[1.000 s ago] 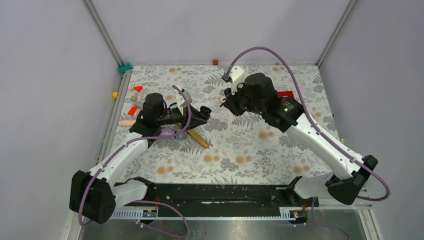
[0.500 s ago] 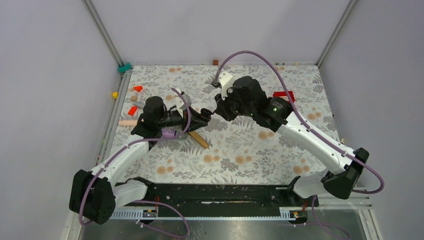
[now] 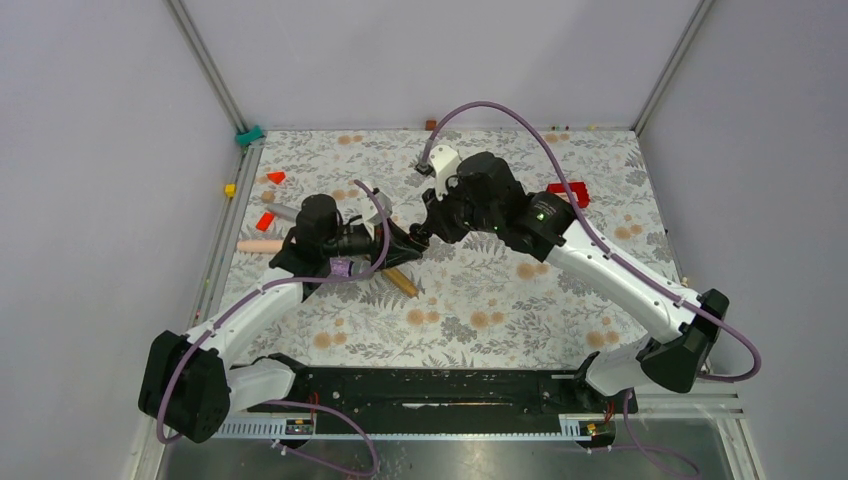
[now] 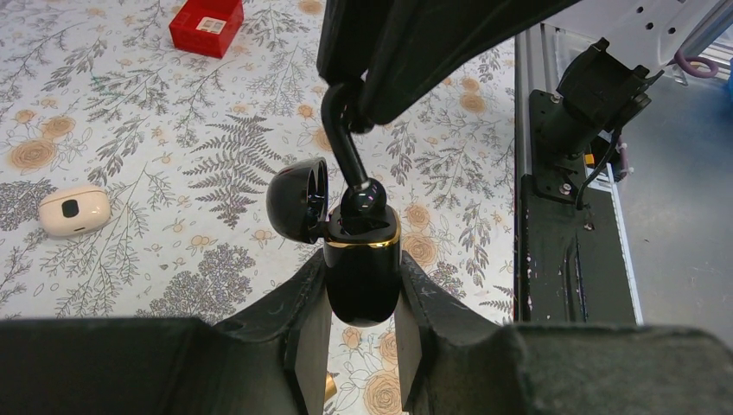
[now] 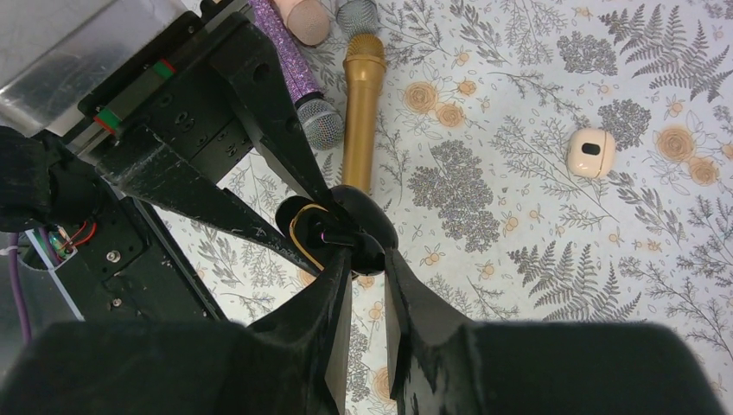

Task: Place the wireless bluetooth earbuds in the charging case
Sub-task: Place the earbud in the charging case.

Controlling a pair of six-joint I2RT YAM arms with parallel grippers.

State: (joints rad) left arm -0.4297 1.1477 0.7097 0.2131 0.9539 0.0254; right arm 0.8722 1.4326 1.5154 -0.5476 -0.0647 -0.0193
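My left gripper [image 4: 361, 264] is shut on the glossy black charging case [image 4: 363, 281], held up off the table with its gold-rimmed mouth facing away and its lid [image 4: 296, 201] swung open to the left. One black earbud [image 4: 363, 201] sits with its round head in the case's mouth, its stem running up into the right gripper's fingers [image 4: 415, 43]. In the right wrist view my right gripper [image 5: 367, 257] is shut on that earbud [image 5: 346, 235], right at the case [image 5: 304, 226]. From above, both grippers meet at the case [image 3: 410, 243] at mid-table.
A cream-pink rounded case [image 4: 74, 210] lies on the floral cloth, and a red block [image 3: 572, 192] sits at the back right. A gold microphone [image 5: 361, 104], a purple one [image 5: 294, 78] and a pink one [image 3: 255, 246] lie under the left arm. Small red pieces [image 3: 265, 221] are at far left.
The right arm has swung left with the earbud until its fingertips reach the case. The left gripper has shifted slightly right with the case to meet it.
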